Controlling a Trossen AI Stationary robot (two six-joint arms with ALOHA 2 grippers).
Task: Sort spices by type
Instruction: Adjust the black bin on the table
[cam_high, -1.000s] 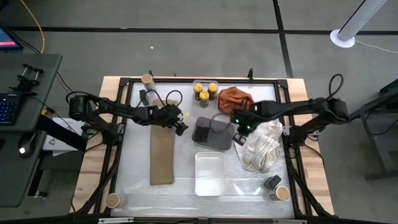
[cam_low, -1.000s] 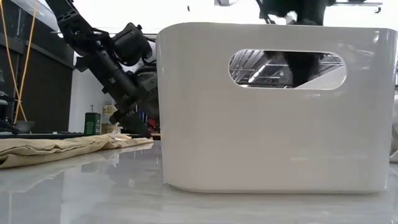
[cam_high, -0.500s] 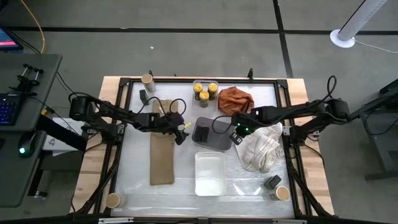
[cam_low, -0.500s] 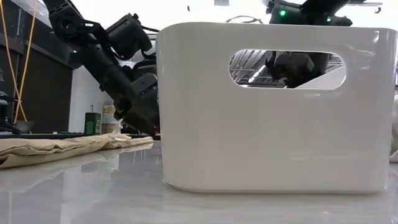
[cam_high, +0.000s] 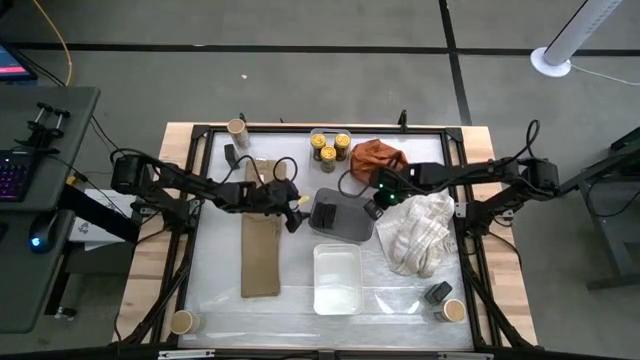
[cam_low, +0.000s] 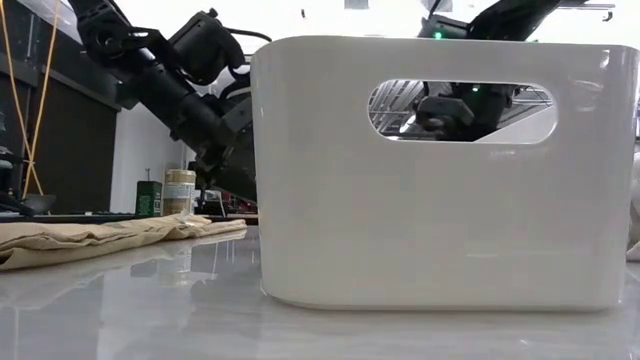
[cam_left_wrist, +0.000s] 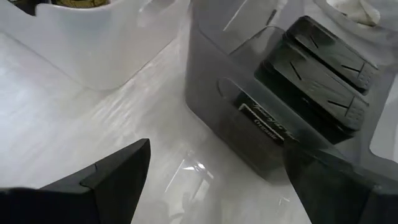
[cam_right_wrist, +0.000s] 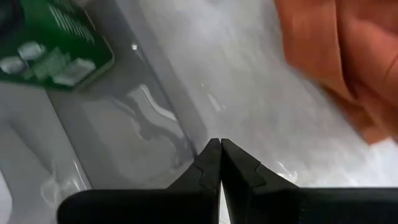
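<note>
Two dark tins (cam_left_wrist: 323, 68) lie side by side in the grey tray (cam_high: 338, 215) at mid-table. My left gripper (cam_high: 292, 216) (cam_left_wrist: 217, 186) is open just left of that tray, with only bare table between its fingers. My right gripper (cam_high: 371, 204) (cam_right_wrist: 219, 155) is shut at the tray's far right corner, pointing steeply down. Three yellow-lidded jars (cam_high: 328, 148) stand in a clear tray at the far edge. Tan-topped tubs stand at the far left (cam_high: 237, 128), near left (cam_high: 182, 321) and near right (cam_high: 453, 310) corners, the last one with a dark tin (cam_high: 437, 292) beside it. My right gripper's shut fingertips (cam_right_wrist: 211, 155) stand right beside the grey tray's wall (cam_right_wrist: 168, 118), coming from above at a slant. Whether they touch the wall or the table, I cannot tell.
A white tray (cam_high: 337, 278) sits near the front edge and fills the low view (cam_low: 430, 170). A tan cloth (cam_high: 260, 245) lies left of centre, an orange cloth (cam_high: 378, 158) at the far right and a white cloth (cam_high: 420, 232) right of the grey tray.
My left gripper has swung a little toward the near edge and the grey tray, rolling as it went, and stays open. My right gripper has come down and moved toward the far left along the tray's right side, staying shut.
</note>
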